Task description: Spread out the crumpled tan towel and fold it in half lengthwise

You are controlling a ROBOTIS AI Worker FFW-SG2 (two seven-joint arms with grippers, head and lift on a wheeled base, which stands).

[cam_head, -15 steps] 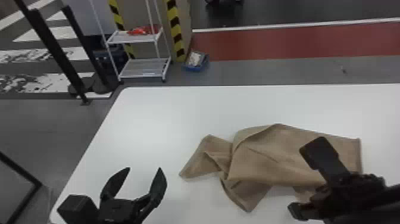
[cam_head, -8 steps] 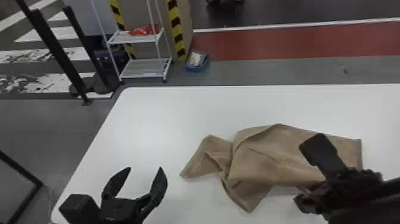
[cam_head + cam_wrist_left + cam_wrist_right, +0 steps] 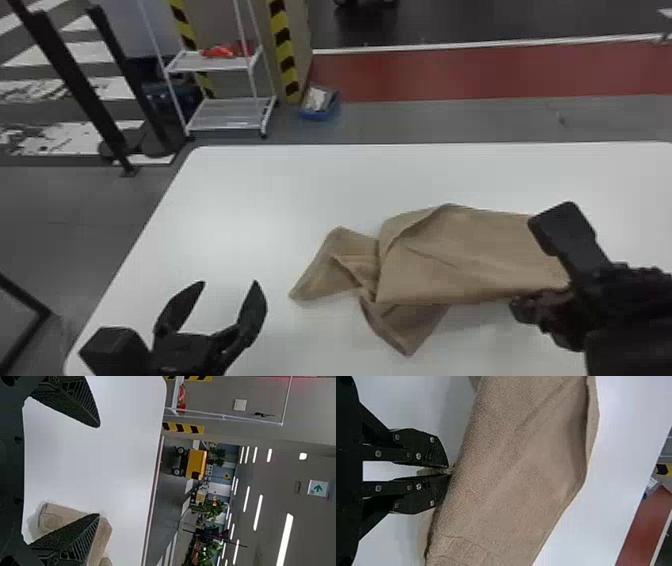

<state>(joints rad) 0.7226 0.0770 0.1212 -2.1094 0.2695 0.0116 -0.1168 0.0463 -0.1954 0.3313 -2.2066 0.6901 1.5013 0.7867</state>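
Beyond the white table (image 3: 280,185), a white two-tier shelf rack (image 3: 190,116) stands on the grey floor, with something red (image 3: 225,51) on its upper shelf, and near it a blue bin (image 3: 320,115) sits between the rack and a red floor strip (image 3: 450,75). Further off, the left wrist view takes in a yellow wheeled cart (image 3: 196,464), green plants (image 3: 212,509) and a green-and-white sign (image 3: 317,488). On the table, toward the robot's right, the tan towel (image 3: 460,260) lies crumpled, its broad upper layer creased and doubled over; one narrow flap points left, and another comes out from under the near edge toward the robot. Over the near left part of the table is the left tool (image 3: 229,282), its two fingers spread well apart with nothing between them, and the towel lies to the right of it, not touching. At the near right side of the towel, the right tool (image 3: 522,306) reaches in low from the right; in the right wrist view the right tool (image 3: 449,471) has its fingertips brought together, clamped on a small pinch of cloth at the towel's edge, while the wide, softly wrinkled upper layer spreads just past the tips
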